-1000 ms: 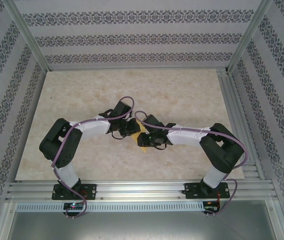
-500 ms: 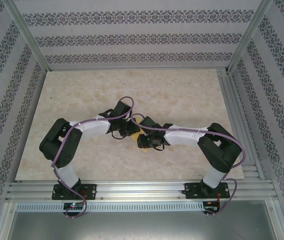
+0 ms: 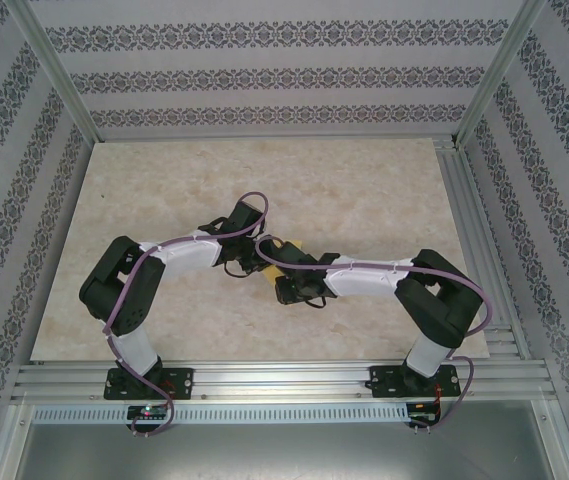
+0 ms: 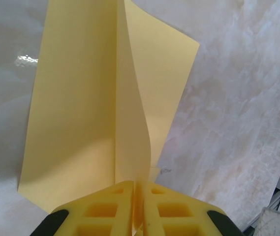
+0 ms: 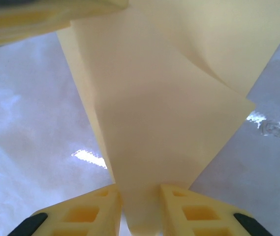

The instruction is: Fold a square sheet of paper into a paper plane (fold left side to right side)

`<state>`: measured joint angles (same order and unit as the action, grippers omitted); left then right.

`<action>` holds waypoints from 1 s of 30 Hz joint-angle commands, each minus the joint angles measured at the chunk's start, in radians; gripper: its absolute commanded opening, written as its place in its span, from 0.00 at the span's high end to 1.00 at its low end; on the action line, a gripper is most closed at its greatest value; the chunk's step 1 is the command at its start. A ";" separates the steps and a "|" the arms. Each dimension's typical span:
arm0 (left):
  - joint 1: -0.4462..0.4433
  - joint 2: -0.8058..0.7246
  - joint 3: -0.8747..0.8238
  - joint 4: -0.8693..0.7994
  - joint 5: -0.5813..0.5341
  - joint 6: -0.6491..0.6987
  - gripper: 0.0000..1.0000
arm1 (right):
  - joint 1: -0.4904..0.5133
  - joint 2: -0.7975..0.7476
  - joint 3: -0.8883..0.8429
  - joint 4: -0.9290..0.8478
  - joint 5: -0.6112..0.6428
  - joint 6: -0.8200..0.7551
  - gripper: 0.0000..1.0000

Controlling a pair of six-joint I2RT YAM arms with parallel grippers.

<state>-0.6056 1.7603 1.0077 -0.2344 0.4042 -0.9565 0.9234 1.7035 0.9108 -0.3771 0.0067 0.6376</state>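
The square sheet of paper (image 4: 76, 113) is plain yellow and partly folded, with one flap standing up along a centre crease above the marble table. My left gripper (image 4: 139, 196) is shut on the near edge of that raised flap. In the right wrist view the same sheet of paper (image 5: 164, 113) slopes up from my right gripper (image 5: 140, 206). Its jaws stand apart, with a corner of the sheet lying in the gap. The left gripper's yellow fingers (image 5: 46, 17) hold the sheet at that view's top left. From above, both grippers meet mid-table, left gripper (image 3: 254, 262), right gripper (image 3: 282, 281), a bit of paper (image 3: 291, 249) showing.
The marble table (image 3: 364, 190) is bare round the arms. Patterned walls enclose it on three sides. An aluminium rail (image 3: 284, 380) runs along the near edge by the arm bases. Purple cables loop over both forearms.
My right gripper has moved only slightly, carrying the paper's side with it, and its jaws have narrowed. The left arm has stayed put.
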 commanded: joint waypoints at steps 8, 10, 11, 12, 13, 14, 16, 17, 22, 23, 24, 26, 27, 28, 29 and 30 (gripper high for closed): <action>-0.015 0.019 0.044 -0.034 -0.014 -0.016 0.85 | 0.032 -0.071 -0.004 -0.038 0.042 0.023 0.74; -0.015 0.019 0.042 -0.035 -0.014 -0.015 0.85 | 0.039 -0.076 -0.008 -0.037 0.039 0.031 0.75; -0.015 0.019 0.042 -0.037 -0.014 -0.016 0.86 | 0.043 -0.074 -0.009 -0.037 0.040 0.035 0.75; -0.015 0.018 0.042 -0.036 -0.016 -0.016 0.86 | 0.043 -0.071 -0.012 -0.035 0.038 0.039 0.75; -0.015 0.019 0.042 -0.036 -0.015 -0.016 0.86 | 0.044 -0.068 -0.015 -0.034 0.036 0.044 0.76; -0.015 0.020 0.042 -0.036 -0.013 -0.016 0.86 | 0.044 -0.064 -0.017 -0.031 0.035 0.047 0.77; -0.016 0.020 0.043 -0.036 -0.013 -0.015 0.86 | 0.046 -0.056 -0.018 -0.031 0.035 0.051 0.77; -0.015 0.021 0.043 -0.036 -0.014 -0.016 0.86 | 0.045 -0.050 -0.019 -0.032 0.037 0.051 0.77; -0.016 0.022 0.045 -0.038 -0.015 -0.014 0.86 | 0.048 -0.035 -0.013 -0.036 0.030 0.053 0.78; -0.015 0.021 0.046 -0.038 -0.015 -0.014 0.86 | 0.051 -0.034 -0.015 -0.035 0.028 0.055 0.79; -0.015 0.022 0.045 -0.039 -0.015 -0.014 0.86 | 0.052 -0.035 -0.016 -0.035 0.028 0.057 0.79; -0.015 0.022 0.045 -0.040 -0.015 -0.013 0.86 | 0.054 -0.034 -0.023 -0.033 0.024 0.065 0.80; -0.015 0.022 0.045 -0.039 -0.016 -0.013 0.86 | 0.054 -0.034 -0.028 -0.030 0.021 0.069 0.80; -0.015 0.022 0.044 -0.039 -0.016 -0.013 0.86 | 0.055 -0.033 -0.031 -0.027 0.017 0.070 0.80; -0.015 0.022 0.043 -0.039 -0.016 -0.012 0.86 | 0.055 -0.032 -0.035 -0.022 0.011 0.073 0.80; -0.014 0.021 0.042 -0.039 -0.016 -0.012 0.86 | 0.057 -0.028 -0.037 -0.020 0.006 0.075 0.80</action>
<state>-0.6056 1.7721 1.0245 -0.2527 0.4015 -0.9565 0.9684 1.6588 0.8932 -0.4084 0.0242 0.6899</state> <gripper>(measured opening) 0.142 0.198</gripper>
